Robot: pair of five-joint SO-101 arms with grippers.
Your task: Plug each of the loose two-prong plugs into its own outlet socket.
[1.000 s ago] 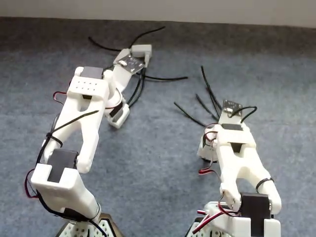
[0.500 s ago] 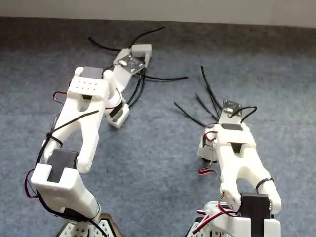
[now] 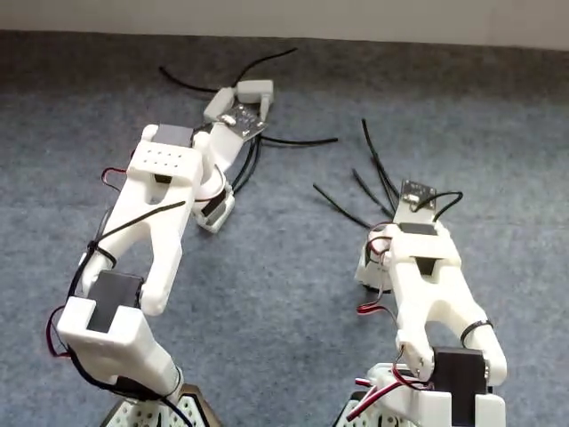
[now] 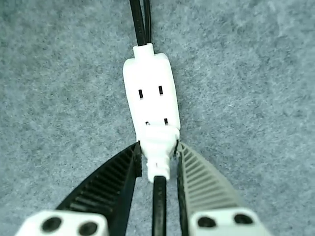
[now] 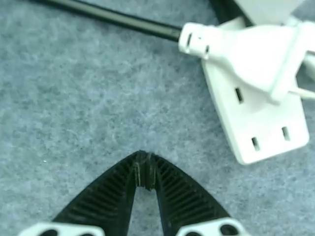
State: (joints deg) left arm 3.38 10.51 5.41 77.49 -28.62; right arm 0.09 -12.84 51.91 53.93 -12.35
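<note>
Forward, left hand point(image 4: 158, 146) clasping plug point(image 4: 159, 160), right hand point(image 5: 145, 157) closed

White plug point(image 4: 158, 145) apparently in outlet point(image 4: 149, 81); second plug point(image 5: 251, 46) lies across second outlet point(image 5: 261, 125).
</note>
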